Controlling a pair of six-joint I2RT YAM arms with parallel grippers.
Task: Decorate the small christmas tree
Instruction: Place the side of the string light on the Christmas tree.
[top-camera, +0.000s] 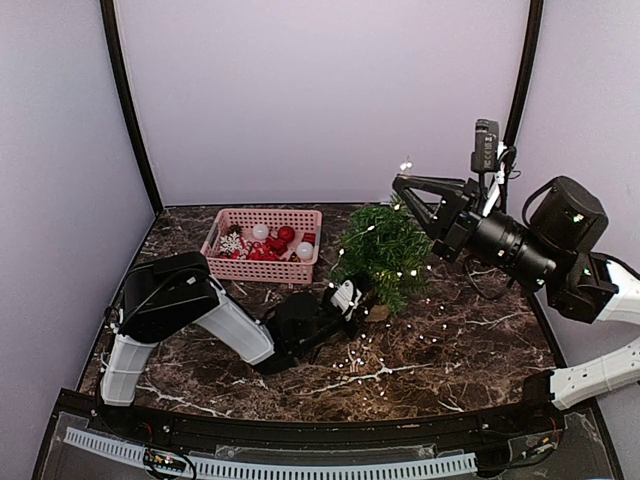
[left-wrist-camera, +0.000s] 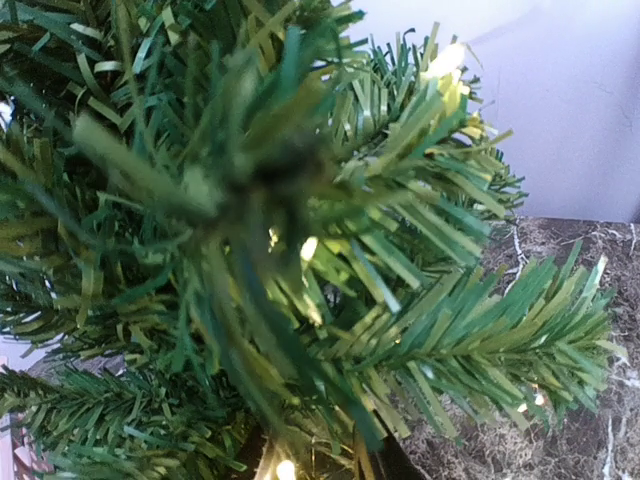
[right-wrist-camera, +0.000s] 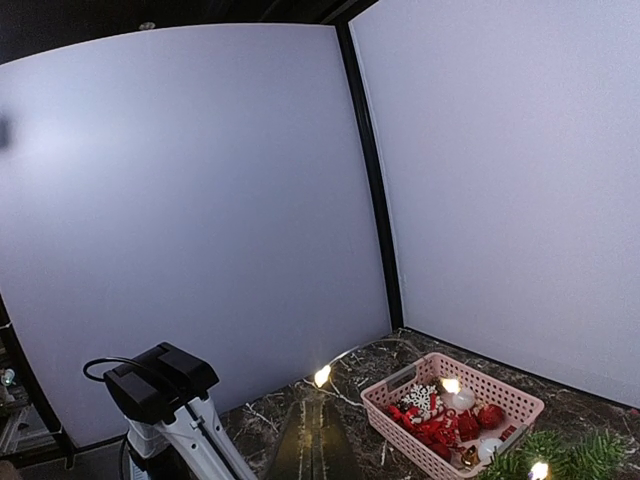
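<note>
The dark marble table (top-camera: 480, 350) is boxed in by pale walls (top-camera: 320, 100) at the back and both sides, with open marble at the front right. The left arm (top-camera: 230, 325) lies low across the middle. Its left gripper (top-camera: 347, 295) is at the foot of the small christmas tree (top-camera: 385, 250), which stands right of centre, just beside the pink basket (top-camera: 262, 268). (Its wrist camera sees mostly needles, so I cannot tell how the fingers stand.) The right gripper (top-camera: 402, 182) hovers above the tree's top, its fingers pinched together on the light string (top-camera: 352, 362), which trails down onto the table.
</note>
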